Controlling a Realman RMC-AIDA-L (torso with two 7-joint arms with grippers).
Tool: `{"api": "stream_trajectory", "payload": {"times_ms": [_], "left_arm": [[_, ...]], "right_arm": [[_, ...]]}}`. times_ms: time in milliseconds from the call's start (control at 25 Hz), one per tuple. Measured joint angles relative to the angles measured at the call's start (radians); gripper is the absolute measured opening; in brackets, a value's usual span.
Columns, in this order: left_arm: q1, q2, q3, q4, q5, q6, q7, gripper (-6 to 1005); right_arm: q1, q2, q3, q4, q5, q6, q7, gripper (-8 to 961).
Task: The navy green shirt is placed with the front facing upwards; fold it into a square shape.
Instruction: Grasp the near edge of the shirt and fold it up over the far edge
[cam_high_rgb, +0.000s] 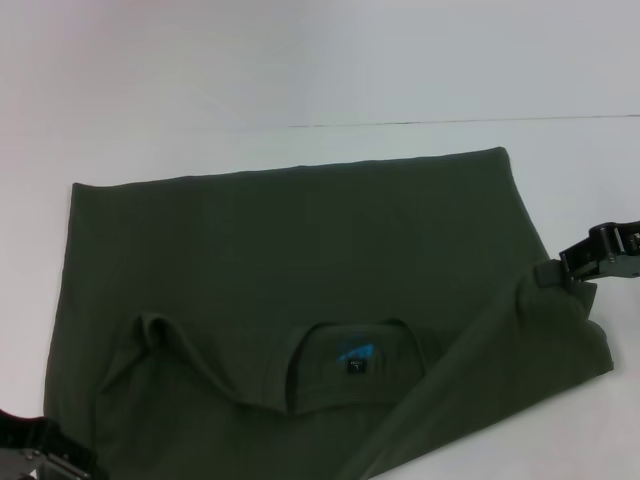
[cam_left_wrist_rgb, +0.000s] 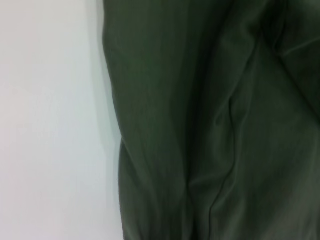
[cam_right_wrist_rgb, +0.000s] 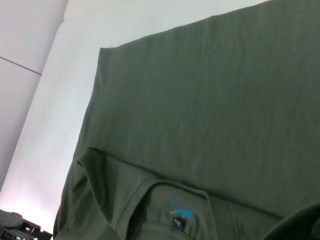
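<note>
The navy green shirt (cam_high_rgb: 300, 240) lies spread on the white table (cam_high_rgb: 200, 80), with its collar and blue neck label (cam_high_rgb: 355, 358) toward me. Its near part is folded over. A raised ridge of cloth runs from the near edge up to my right gripper (cam_high_rgb: 565, 268), which sits at the shirt's right edge shut on the fabric. My left gripper (cam_high_rgb: 40, 450) is at the shirt's near left corner, mostly cut off. The left wrist view shows only creased shirt cloth (cam_left_wrist_rgb: 210, 120) beside bare table. The right wrist view looks across the shirt (cam_right_wrist_rgb: 210, 100) and its label (cam_right_wrist_rgb: 179, 215).
White table surface (cam_high_rgb: 560, 420) surrounds the shirt on all sides. A thin dark seam line (cam_high_rgb: 450, 122) crosses the table beyond the shirt. The left gripper's dark body (cam_right_wrist_rgb: 15, 227) shows far off in the right wrist view.
</note>
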Motion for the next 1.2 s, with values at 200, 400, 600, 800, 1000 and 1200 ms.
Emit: {"api": "stream_trajectory", "payload": {"times_ms": [200, 400, 600, 800, 1000, 1200], "left_arm": [[0.002, -0.003, 0.005, -0.023, 0.000, -0.005, 0.004, 683], [0.006, -0.010, 0.029, -0.025, -0.001, -0.028, 0.001, 683], [0.005, -0.012, 0.038, -0.043, -0.002, -0.040, 0.002, 683], [-0.005, -0.011, 0.024, -0.070, -0.020, -0.038, 0.011, 684], [-0.012, -0.009, 0.023, -0.081, -0.027, -0.031, 0.015, 684], [-0.020, -0.005, 0.035, -0.097, -0.005, -0.039, 0.022, 674]], "right_arm": [[0.003, 0.000, -0.001, 0.000, 0.000, 0.000, 0.000, 19], [0.006, 0.000, -0.001, 0.000, 0.000, -0.005, -0.001, 19], [0.008, 0.000, -0.001, 0.000, -0.001, -0.006, -0.003, 19], [0.008, 0.000, -0.002, 0.000, -0.002, -0.006, -0.003, 20], [0.008, 0.000, -0.010, 0.000, -0.002, -0.006, -0.003, 20], [0.010, 0.000, -0.012, 0.000, -0.001, -0.006, -0.002, 19]]}}
